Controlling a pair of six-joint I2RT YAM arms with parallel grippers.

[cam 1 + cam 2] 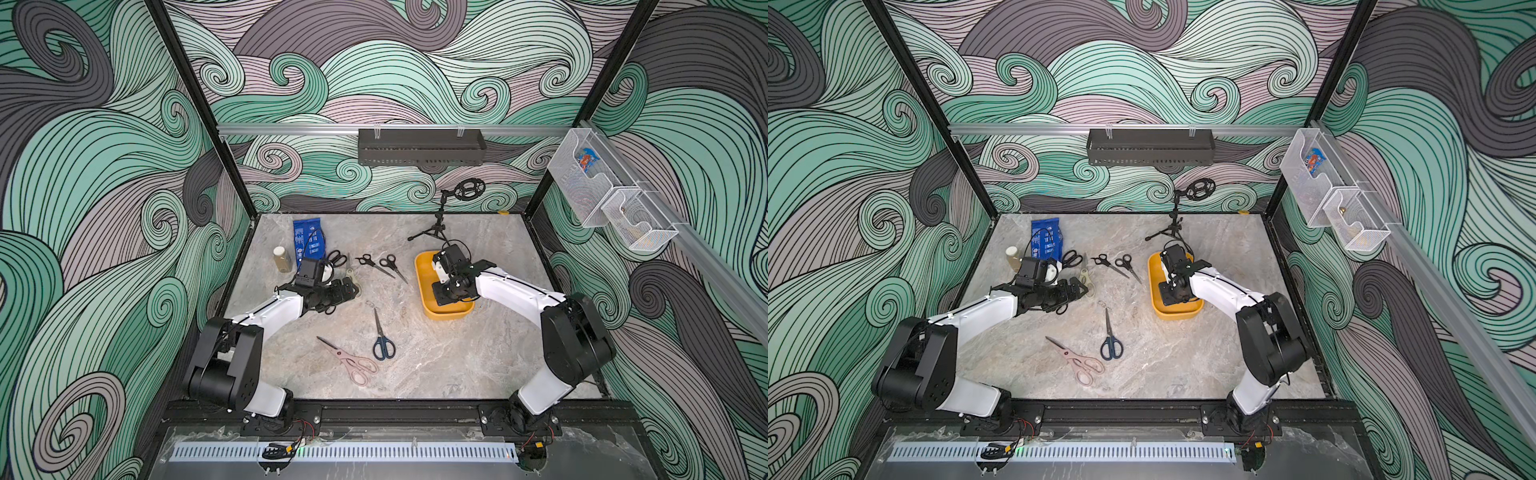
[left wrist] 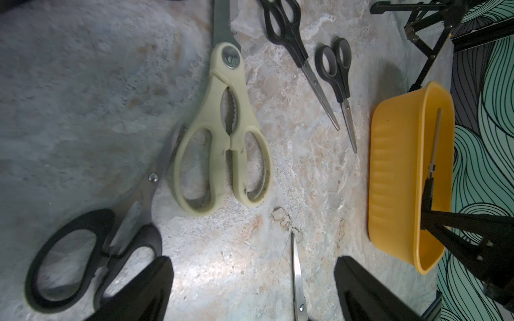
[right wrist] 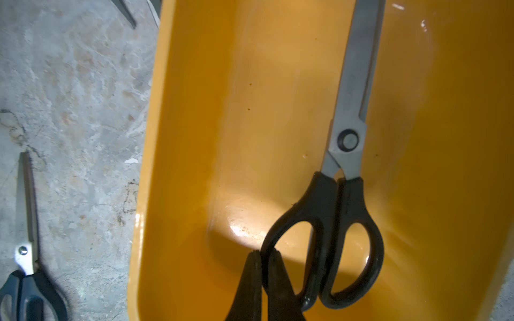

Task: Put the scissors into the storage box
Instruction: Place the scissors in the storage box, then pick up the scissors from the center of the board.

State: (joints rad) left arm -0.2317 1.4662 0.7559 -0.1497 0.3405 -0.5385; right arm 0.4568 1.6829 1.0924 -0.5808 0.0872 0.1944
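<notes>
One black-handled pair of scissors (image 3: 345,194) is inside the yellow box (image 3: 155,139). Its handles are at the box's near end and its blades run toward the far end. The right tool (image 3: 264,254) is pinched tight on the rim of one handle loop. Whether the pair rests fully on the box floor or hangs just above it is hard to tell from this angle.

The left tool (image 2: 253,261) stands spread wide and holds nothing, well to the left of the box, above the surface (image 1: 457,365). Two small black pairs (image 1: 371,264) lie on the surface just left of the box's far end. Further left of the box lie a cream pair (image 2: 222,133) and a big black pair (image 2: 69,250). A dark-blue pair (image 1: 382,345) and a pink pair (image 1: 347,356) lie left of the box's near end, closer to the robot.
</notes>
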